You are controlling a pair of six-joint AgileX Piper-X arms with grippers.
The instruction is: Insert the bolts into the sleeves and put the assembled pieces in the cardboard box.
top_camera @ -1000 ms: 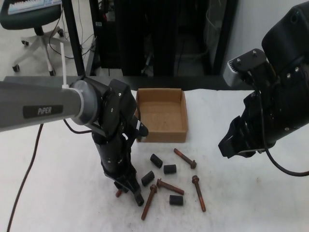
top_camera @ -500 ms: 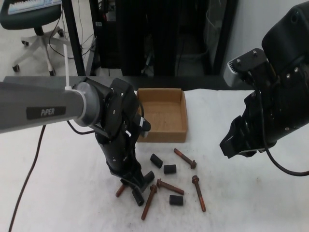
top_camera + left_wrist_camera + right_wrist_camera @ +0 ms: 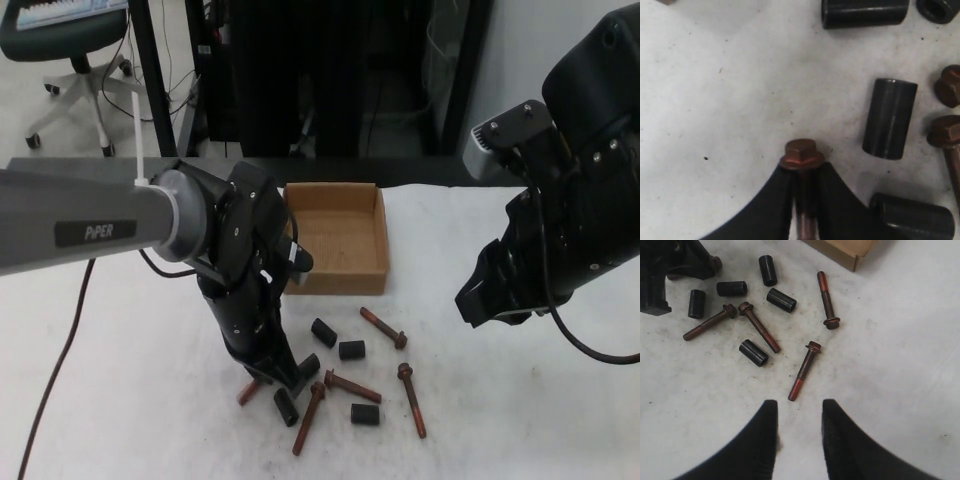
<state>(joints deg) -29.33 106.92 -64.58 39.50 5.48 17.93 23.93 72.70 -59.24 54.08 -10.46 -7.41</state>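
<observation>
Left gripper [image 3: 802, 175] pinches 1 rusty brown hex-head bolt [image 3: 801, 154] by the shank just under the head, low on the white counter [image 3: 110, 390]. The head pokes out past the fingertips. In the high view the bolt's other end [image 3: 248, 393] sticks out beside the gripper. Judgement: the grip near the head leaves shank free to go into a sleeve.

Nearest black cylindrical metal sleeve [image 3: 890, 119] lies flat just beside the held bolt, not touching it, so it looks the likely mate.

Right gripper [image 3: 797, 432] is spread and holds nothing. It hangs over bare counter, apart from the pile, probably parked to take a sleeve and steady it for insertion.

4 loose bolts, e.g. [image 3: 827, 300] and [image 3: 804, 370], and 5 sleeves lie flat and scattered in 1 cluster. 1 sleeve [image 3: 753, 352] lies at the pile's edge nearest the right gripper.

The open brown cardboard box [image 3: 338, 282] sits just behind the pile, a short carry for the drop. No pair looks joined yet, so the task is at its 1st insertion.
</observation>
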